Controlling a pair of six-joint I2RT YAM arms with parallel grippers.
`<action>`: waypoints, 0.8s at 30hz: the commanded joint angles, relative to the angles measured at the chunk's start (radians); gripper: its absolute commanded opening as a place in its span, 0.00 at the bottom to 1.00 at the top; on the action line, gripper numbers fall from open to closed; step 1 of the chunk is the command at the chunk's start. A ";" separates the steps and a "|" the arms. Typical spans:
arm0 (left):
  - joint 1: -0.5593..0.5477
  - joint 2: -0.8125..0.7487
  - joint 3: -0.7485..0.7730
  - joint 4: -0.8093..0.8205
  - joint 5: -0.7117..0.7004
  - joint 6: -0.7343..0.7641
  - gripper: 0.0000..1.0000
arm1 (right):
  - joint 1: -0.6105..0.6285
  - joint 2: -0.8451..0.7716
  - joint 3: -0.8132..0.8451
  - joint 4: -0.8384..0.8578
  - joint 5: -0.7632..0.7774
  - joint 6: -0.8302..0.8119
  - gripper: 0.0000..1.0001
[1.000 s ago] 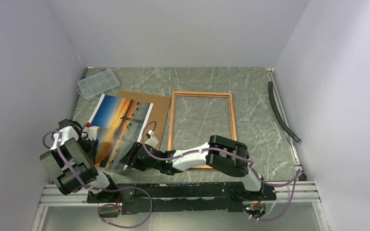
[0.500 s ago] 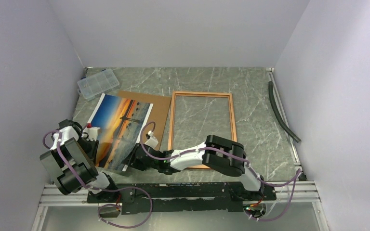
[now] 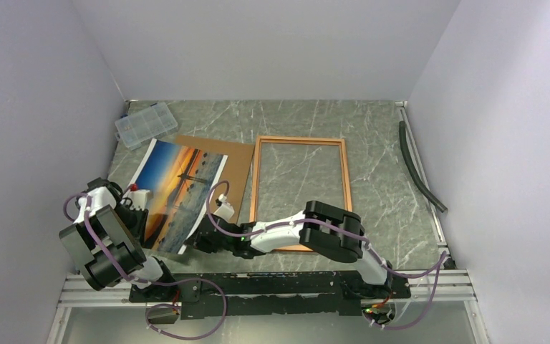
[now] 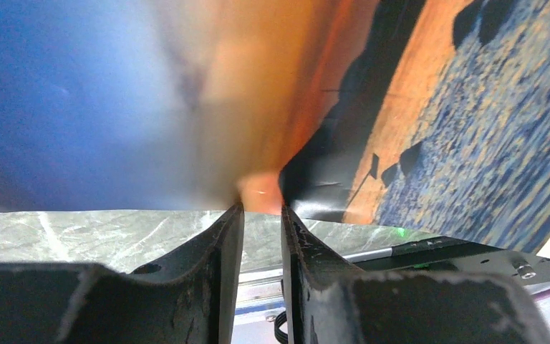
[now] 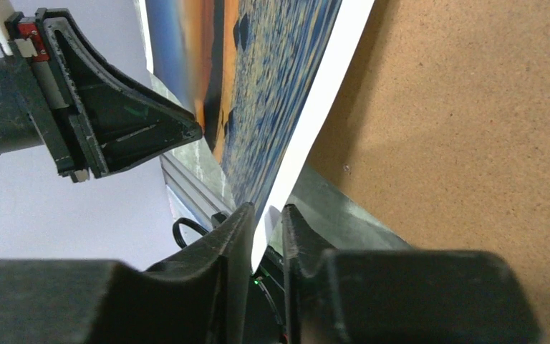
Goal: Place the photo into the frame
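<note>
we're looking down at the photo [image 3: 175, 193], and it sits at the left of the table [image 3: 372, 179], its far end over the brown board [image 3: 233, 161] and its near end being caught from both sides. the left claw [image 3: 137, 208] comes in from the left edge; in its wrist view the jaws are drawn in tight on the print's edge right where orange meets dark, and marble shows underneath, so that edge is up off the table. the right claw [image 3: 193, 240] is at the near right corner; in its own view the white border runs down between the two fingers, which sit close on either side of it, still closing on that thin strip, and the border throws a shadow on the board beyond. the left claw's fingers [image 5: 125, 132] show across the photo in that same view. the frame [image 3: 254, 186] lies flat to the right, just beside the board, apart from the photo, with marble showing inside its rails. a clear box [image 3: 145, 123] sits at the far left corner, and a dark hose [image 3: 419, 168] runs along the right edge.
</note>
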 commanded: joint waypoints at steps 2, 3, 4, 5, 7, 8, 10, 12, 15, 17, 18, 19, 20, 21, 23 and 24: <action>-0.003 -0.036 0.073 -0.083 0.059 0.027 0.36 | -0.008 -0.023 0.022 -0.002 0.043 -0.021 0.09; -0.003 -0.040 0.090 -0.104 0.065 0.027 0.38 | -0.010 -0.034 0.013 0.000 0.051 -0.032 0.05; -0.003 -0.048 0.110 -0.128 0.073 0.030 0.42 | -0.012 -0.048 0.008 -0.003 0.060 -0.045 0.01; -0.003 -0.058 0.134 -0.151 0.081 0.028 0.45 | -0.012 -0.063 0.004 -0.007 0.071 -0.066 0.00; -0.003 -0.082 0.192 -0.199 0.099 0.021 0.58 | -0.016 -0.098 0.007 -0.032 0.095 -0.124 0.00; -0.003 -0.088 0.239 -0.242 0.121 0.017 0.64 | -0.018 -0.121 0.006 -0.054 0.105 -0.156 0.00; -0.002 -0.094 0.316 -0.305 0.156 0.004 0.88 | -0.026 -0.176 -0.008 -0.073 0.123 -0.229 0.00; -0.001 -0.095 0.390 -0.353 0.189 -0.011 0.94 | -0.033 -0.234 -0.012 -0.119 0.133 -0.317 0.00; 0.000 -0.086 0.471 -0.408 0.236 -0.027 0.94 | -0.037 -0.341 -0.011 -0.210 0.147 -0.476 0.00; 0.000 -0.077 0.495 -0.422 0.253 -0.036 0.94 | -0.044 -0.413 0.009 -0.315 0.154 -0.574 0.00; 0.001 -0.073 0.500 -0.423 0.257 -0.037 0.94 | -0.050 -0.448 0.024 -0.382 0.160 -0.624 0.00; 0.001 -0.071 0.498 -0.420 0.258 -0.037 0.94 | -0.056 -0.485 0.041 -0.461 0.171 -0.665 0.00; 0.000 -0.070 0.493 -0.416 0.260 -0.039 0.94 | -0.065 -0.524 0.052 -0.532 0.186 -0.713 0.00; 0.001 -0.069 0.484 -0.409 0.259 -0.038 0.94 | -0.074 -0.566 0.063 -0.600 0.202 -0.755 0.00; 0.001 -0.071 0.461 -0.393 0.260 -0.038 0.94 | -0.100 -0.645 0.089 -0.732 0.218 -0.831 0.00; -0.001 -0.073 0.450 -0.386 0.262 -0.037 0.94 | -0.117 -0.680 0.111 -0.801 0.227 -0.868 0.00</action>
